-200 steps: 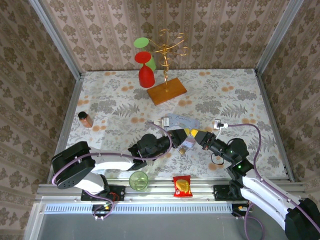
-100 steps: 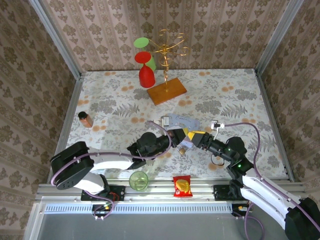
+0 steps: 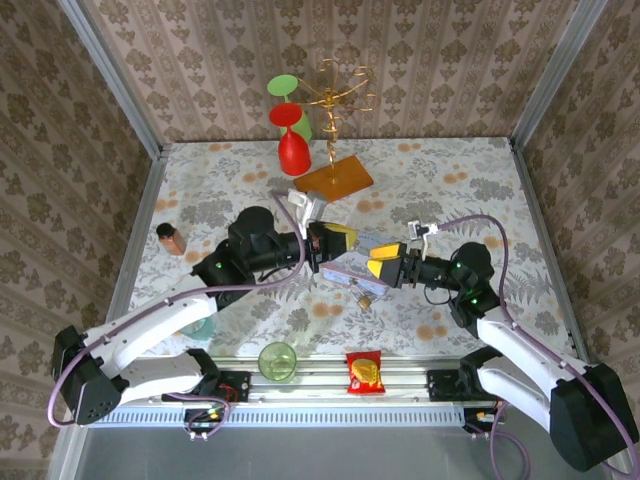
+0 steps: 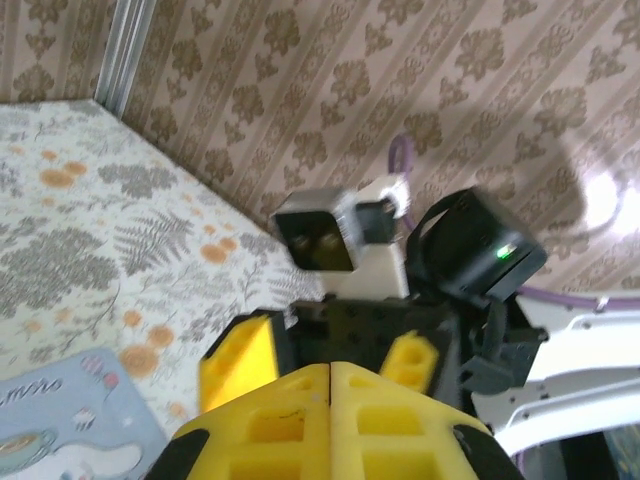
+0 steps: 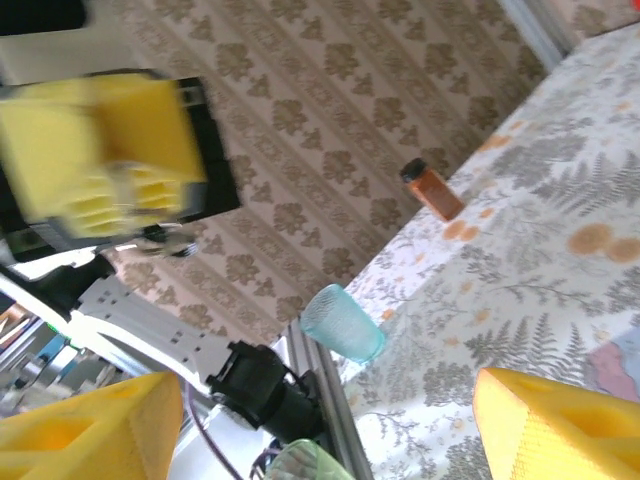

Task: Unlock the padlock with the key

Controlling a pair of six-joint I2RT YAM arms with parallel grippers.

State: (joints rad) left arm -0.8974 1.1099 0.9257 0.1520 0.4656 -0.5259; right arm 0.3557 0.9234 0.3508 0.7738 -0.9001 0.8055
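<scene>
The padlock (image 3: 363, 294) is a small brass piece on the tin box's latch, just in front of both grippers and free of them. My left gripper (image 3: 340, 241) is raised above the cloth with its yellow fingers (image 4: 290, 420) pressed flat together and a small metal key showing between them. It faces my right gripper (image 3: 386, 268), whose yellow fingers (image 4: 240, 358) stand wide apart. From the right wrist, the left gripper (image 5: 100, 150) is a blur at upper left, while the right gripper (image 5: 330, 430) stands open and empty. The key is held in the left gripper's fingertips.
A pastel tin box (image 3: 372, 243) lies beneath the grippers. The gold wire rack (image 3: 335, 100) on its wooden base, a red glass (image 3: 292, 150) and a green one stand at the back. A brown bottle (image 3: 170, 238) is at left; a teal cup (image 5: 342, 322), green cup (image 3: 277, 360) and snack packet (image 3: 365, 372) are near the front.
My left arm has lifted higher and swung back and left, away from the padlock. My right gripper has shifted slightly left and up. The padlock is still on the tin box's latch.
</scene>
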